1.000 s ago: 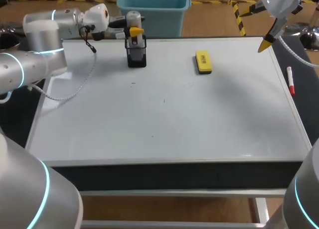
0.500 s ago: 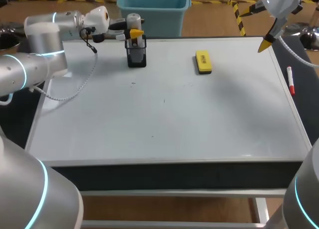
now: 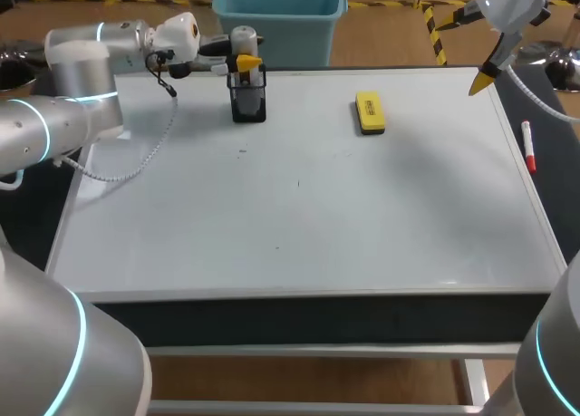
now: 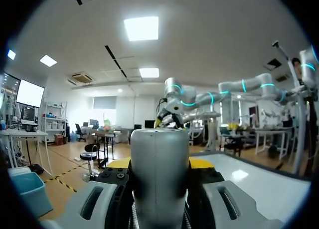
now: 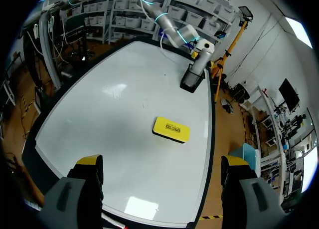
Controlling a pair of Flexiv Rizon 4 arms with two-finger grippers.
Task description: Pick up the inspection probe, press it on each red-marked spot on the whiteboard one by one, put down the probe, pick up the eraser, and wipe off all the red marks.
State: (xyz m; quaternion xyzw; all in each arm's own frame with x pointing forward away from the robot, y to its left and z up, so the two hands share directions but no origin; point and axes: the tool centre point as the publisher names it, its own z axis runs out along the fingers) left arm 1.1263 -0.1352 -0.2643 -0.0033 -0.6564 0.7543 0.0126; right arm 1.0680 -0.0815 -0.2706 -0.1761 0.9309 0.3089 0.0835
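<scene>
The probe (image 3: 242, 39), a grey-white cylinder, stands upright over the black holder (image 3: 248, 101) at the whiteboard's (image 3: 299, 226) far left. My left gripper (image 3: 245, 62) is shut on it from the side. In the left wrist view the probe (image 4: 159, 189) fills the space between the left gripper (image 4: 159, 164) fingers. The yellow eraser (image 3: 369, 111) lies flat at the far middle of the board. My right gripper (image 3: 485, 79) hangs open above the far right corner. In its own view the right gripper (image 5: 162, 169) looks down on the eraser (image 5: 171, 129) and the holder (image 5: 192, 79). I see no red marks on the board.
A red marker pen (image 3: 527, 146) lies off the board's right edge on the dark table. A white cable (image 3: 136, 167) from my left arm droops over the board's left part. A few tiny dark specks (image 3: 298, 183) dot the board's middle.
My left gripper with the probe has shifted very slightly at the holder. The right arm and the eraser have not moved.
</scene>
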